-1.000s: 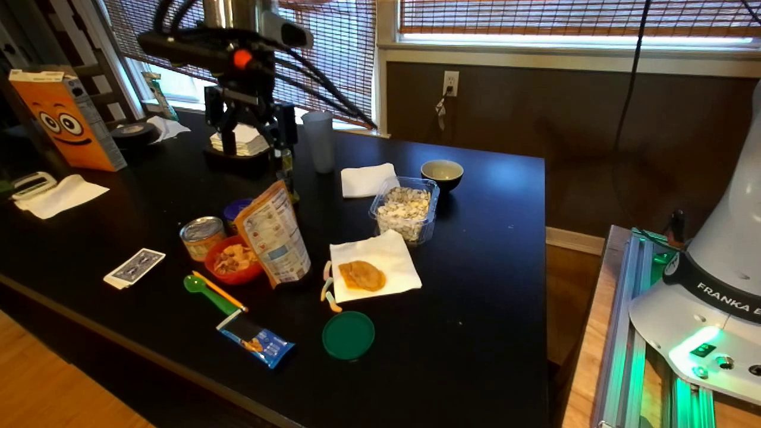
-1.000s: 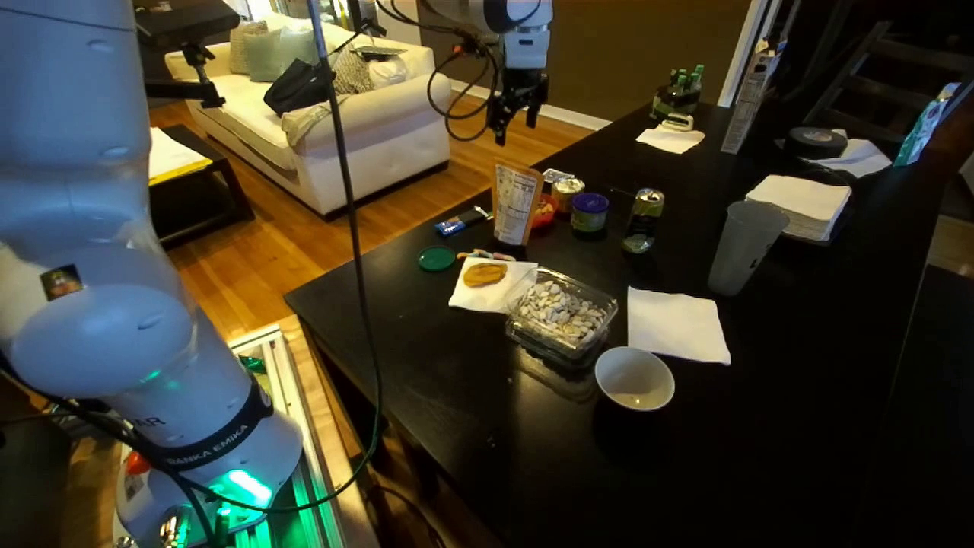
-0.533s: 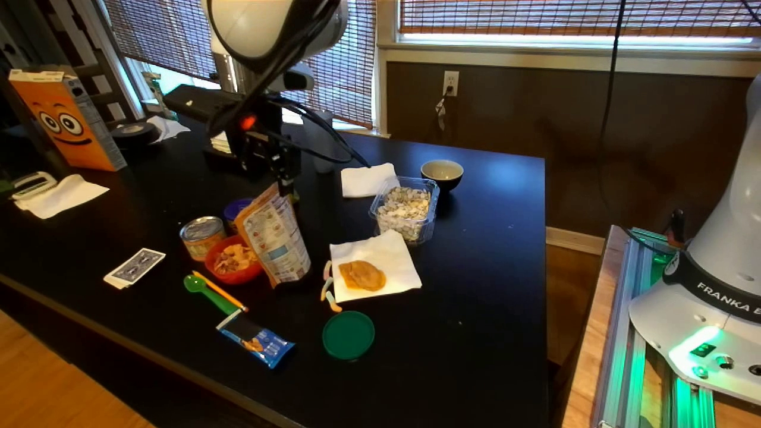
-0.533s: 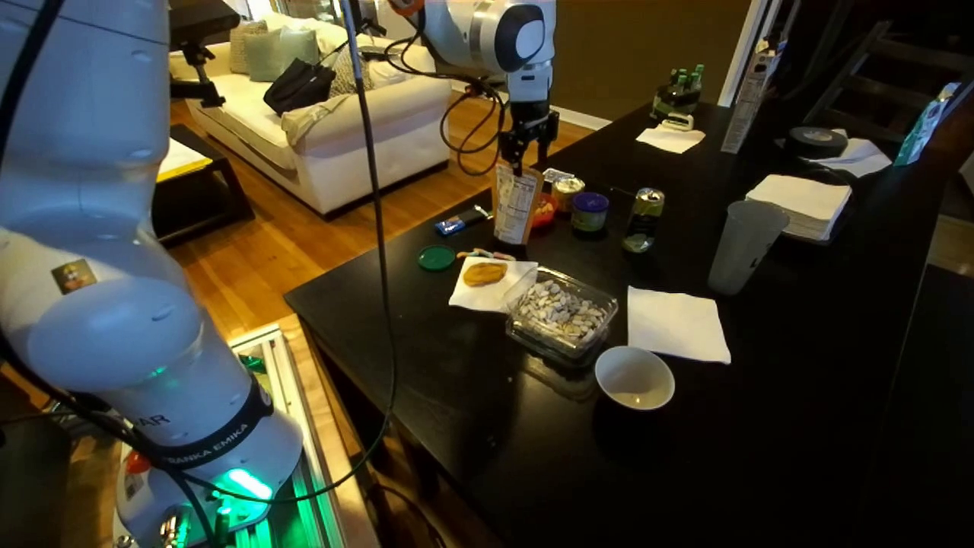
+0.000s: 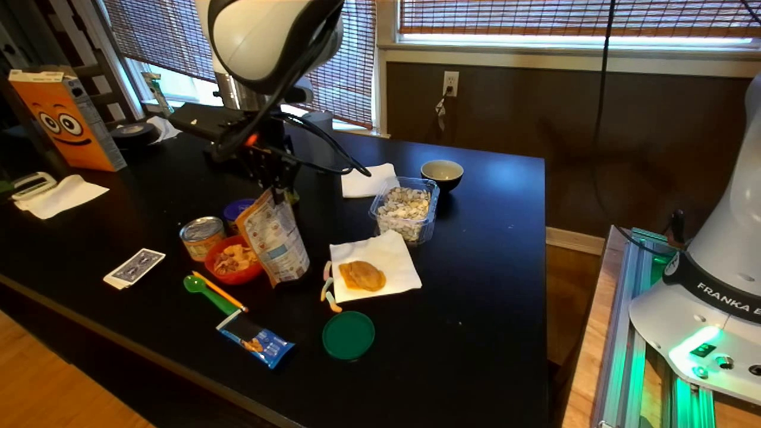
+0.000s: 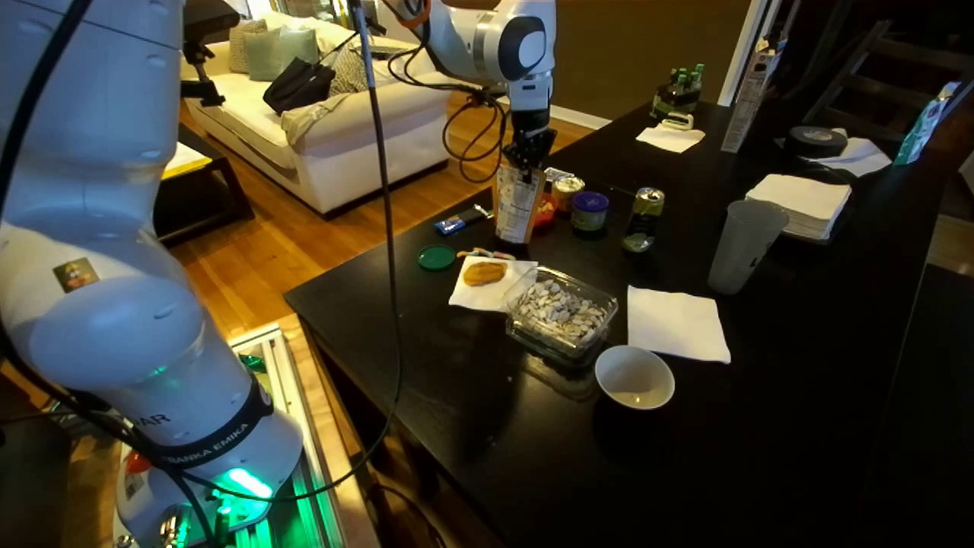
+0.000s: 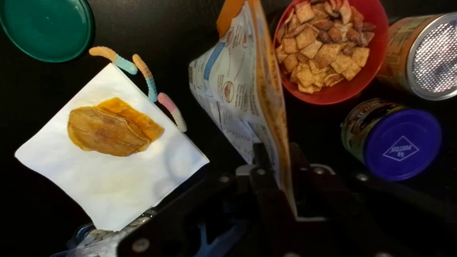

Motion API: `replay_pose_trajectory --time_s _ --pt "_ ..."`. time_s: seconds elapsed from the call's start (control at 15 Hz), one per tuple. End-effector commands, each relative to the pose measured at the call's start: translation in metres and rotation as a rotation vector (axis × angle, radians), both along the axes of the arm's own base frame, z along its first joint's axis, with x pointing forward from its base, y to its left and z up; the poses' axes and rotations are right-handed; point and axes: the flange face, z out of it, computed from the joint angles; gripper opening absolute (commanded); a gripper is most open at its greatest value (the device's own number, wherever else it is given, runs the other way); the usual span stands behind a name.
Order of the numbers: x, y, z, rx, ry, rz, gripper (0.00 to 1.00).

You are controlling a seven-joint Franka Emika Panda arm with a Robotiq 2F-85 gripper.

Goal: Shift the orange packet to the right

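Carton (image 5: 62, 128) at far left in an exterior view: stands upright, shows a smiling face on orange. In front, left napkin (image 5: 77, 197). Next, a black roll (image 5: 134, 135); well forward, flat cards (image 5: 135, 267). Then a can (image 5: 201, 241), beside a red bowl (image 5: 241, 277) of snack mix (image 5: 235, 260), with a blue-lidded tub (image 5: 235, 207) just behind. Farther forward, a green spoon (image 5: 219, 303) alongside a pencil (image 5: 221, 292), then a blue wrapper (image 5: 261, 343).

Just right of the red bowl, the packet (image 5: 279, 244): stands upright on the table (image 5: 464, 368), turns its pale printed face forward, shows orange along one edge. Contact with the red bowl: hard to tell. At its top, the claw (image 7: 275, 148): clenched on the packet's upper part, with fingers (image 7: 263, 159) to either side in the wrist view.

Farther right, worms (image 5: 336, 307) just beside a near napkin (image 5: 401, 258) with a flat brown food piece (image 5: 362, 276) on it; in front, a green lid (image 5: 349, 336). Behind, back napkin (image 5: 362, 181), then just beside it a clear box (image 5: 423, 235) of pale seeds (image 5: 404, 205), then a dark bowl (image 5: 447, 185). At far right, well apart, the white arm base (image 5: 701, 321), lit green.
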Motion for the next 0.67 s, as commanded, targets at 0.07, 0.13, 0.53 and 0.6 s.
replay_pose_trajectory --time_s 0.07,0.13,0.53,0.6 --pt "0.004 -0.01 0.029 -0.039 0.038 -0.062 0.0" --pt "0.005 -0.018 0.036 -0.055 0.053 -0.104 0.0" --pt "0.021 -0.069 0.064 -0.078 0.112 -0.417 0.01" --pt "0.024 -0.073 0.066 -0.059 0.123 -0.466 0.01"
